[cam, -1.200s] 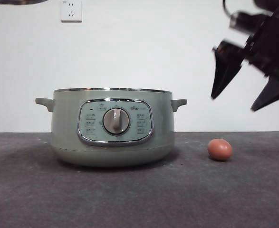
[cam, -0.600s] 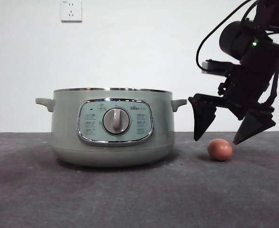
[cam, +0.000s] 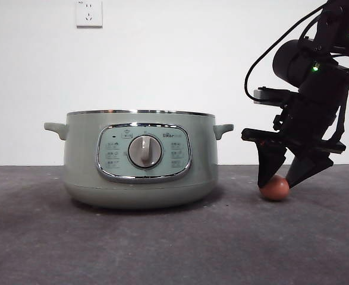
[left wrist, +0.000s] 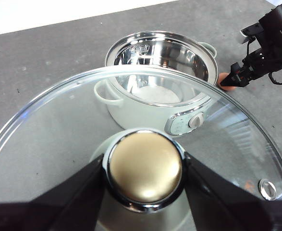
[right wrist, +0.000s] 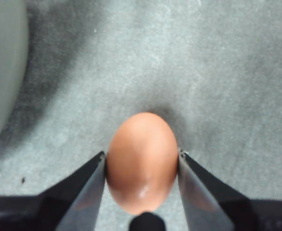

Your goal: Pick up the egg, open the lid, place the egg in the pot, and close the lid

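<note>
The reddish-brown egg point(cam: 275, 189) lies on the dark table to the right of the pot point(cam: 144, 157). My right gripper point(cam: 277, 183) has come down over it, and in the right wrist view its jaws press both sides of the egg point(right wrist: 141, 161). The sage-green pot stands uncovered, its steel inside showing in the left wrist view point(left wrist: 131, 113). My left gripper point(left wrist: 144, 168) is shut on the knob of the glass lid point(left wrist: 59, 120) and holds the lid in the air above and off to one side of the pot. The lid is out of the front view.
A white wall socket point(cam: 89, 13) sits high on the back wall. The pot's side handle point(cam: 223, 129) sticks out toward the right arm point(cam: 317, 89), a short way from it. Grey table top point(cam: 162, 249) spreads in front of the pot.
The right gripper dropped from high at the right down to the egg, and its jaws narrowed from wide apart to touching the egg. Pot and egg have not moved.
</note>
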